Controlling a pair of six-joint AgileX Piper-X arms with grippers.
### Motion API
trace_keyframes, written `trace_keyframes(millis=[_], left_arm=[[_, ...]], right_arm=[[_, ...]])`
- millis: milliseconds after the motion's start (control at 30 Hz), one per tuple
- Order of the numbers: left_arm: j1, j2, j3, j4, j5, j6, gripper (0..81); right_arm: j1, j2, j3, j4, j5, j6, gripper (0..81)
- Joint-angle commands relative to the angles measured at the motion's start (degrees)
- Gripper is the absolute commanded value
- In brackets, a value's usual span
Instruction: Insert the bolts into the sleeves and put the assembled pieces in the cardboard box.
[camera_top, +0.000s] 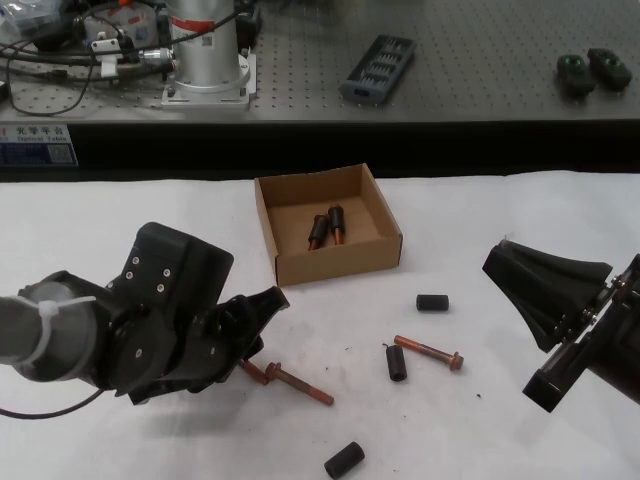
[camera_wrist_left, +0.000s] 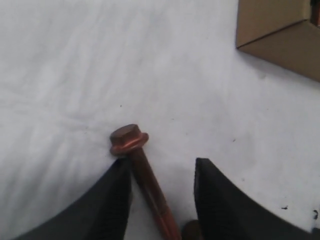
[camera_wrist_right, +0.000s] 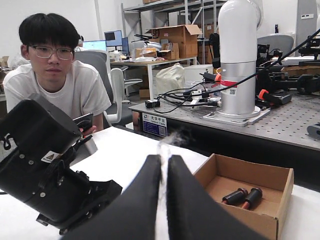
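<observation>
White cloth (camera_top: 120, 215), bolt (camera_wrist_left: 145, 177) tip cut off between left fingers (camera_wrist_left: 225, 205)

On my feed the bolt (camera_wrist_left: 143, 175) reads as coppery metal with a dull sheen, and the fingers (camera_wrist_left: 225, 200) beside it as matt black plastic. The worktop's white cover (camera_wrist_left: 100, 60) looks like soft, faintly wrinkled cloth. The cardboard box (camera_top: 340, 262) is plain matt brown, and the sleeve (camera_top: 397, 362) near it is matt black.
</observation>
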Motion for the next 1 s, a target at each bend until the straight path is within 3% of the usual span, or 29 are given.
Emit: trace_keyframes(millis=[0, 367, 567, 733, 867, 967], left_arm=[[-0.3, 1.4, 0.0, -0.6, -0.5, -0.5, 30.7], [-0.3, 1.9, 0.0, -2.5, -0.7, -0.5, 30.7], [-0.3, 3.3, 0.0, -2.5, 2.4, -0.5, 30.0], [-0.3, 3.4, 0.0, -2.4, 2.6, 0.2, 18.5], [-0.3, 3.4, 0.1, -2.3, 3.7, 2.0, 1.5], [-0.3, 3.4, 0.1, -2.3, 3.9, 5.0, 0.6]], right_arm=[[-0.4, -0.6, -0.1, -0.4, 1.0, 0.0, 5.5], [-0.4, -0.6, -0.1, 0.0, 1.0, 0.0, 5.5], [-0.4, -0.6, -0.1, 0.0, 1.0, 0.0, 5.5], [-0.4, -0.6, -0.1, 0.0, 1.0, 0.0, 5.5], [-0.4, -0.6, -0.1, 0.0, 1.0, 0.0, 5.5], [-0.4, -0.6, -0.1, 0.0, 1.0, 0.0, 5.5]])
